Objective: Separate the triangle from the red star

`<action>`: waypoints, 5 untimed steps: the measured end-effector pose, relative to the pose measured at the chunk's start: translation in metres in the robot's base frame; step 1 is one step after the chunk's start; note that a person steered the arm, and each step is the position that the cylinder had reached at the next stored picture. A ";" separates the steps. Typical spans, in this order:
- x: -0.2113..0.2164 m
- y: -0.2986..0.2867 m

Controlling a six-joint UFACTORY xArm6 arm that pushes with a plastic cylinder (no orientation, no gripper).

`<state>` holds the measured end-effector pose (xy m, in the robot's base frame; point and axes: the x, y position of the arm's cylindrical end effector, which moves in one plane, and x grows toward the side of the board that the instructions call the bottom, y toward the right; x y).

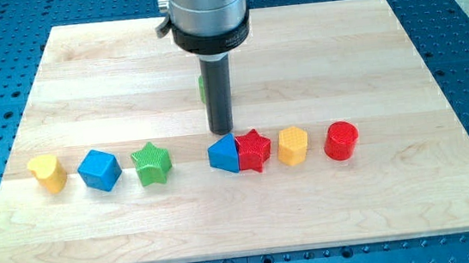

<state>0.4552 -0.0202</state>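
1. On the wooden worktop a row of blocks runs from the view's left to right: yellow heart, blue cube, green star, then a gap, then blue triangle, red star, orange hexagon and red cylinder.
2. The triangle sits touching the red star on its left side; the two are not yet separated.
3. The arm has no end effector that opens or closes, only a dark rod, so nothing is grasped. The tip stands just above the triangle in the view, at its upper edge; whether it touches I cannot tell.
4. A small green block is partly hidden behind the rod; its shape is not clear.
5. To do this step well, I think the tip should go to the seam between the triangle and the star and then push the triangle toward the view's left or bottom, where there is free worktop.
6. The push should stay centred on the triangle's face; off centre, the block may turn and slip away.
7. It should stop before the green star, and the tip should not drag the red star along.
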 end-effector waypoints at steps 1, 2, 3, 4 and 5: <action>0.018 -0.018; 0.060 -0.037; 0.101 -0.041; 0.101 -0.018; 0.101 0.007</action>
<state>0.5558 -0.0129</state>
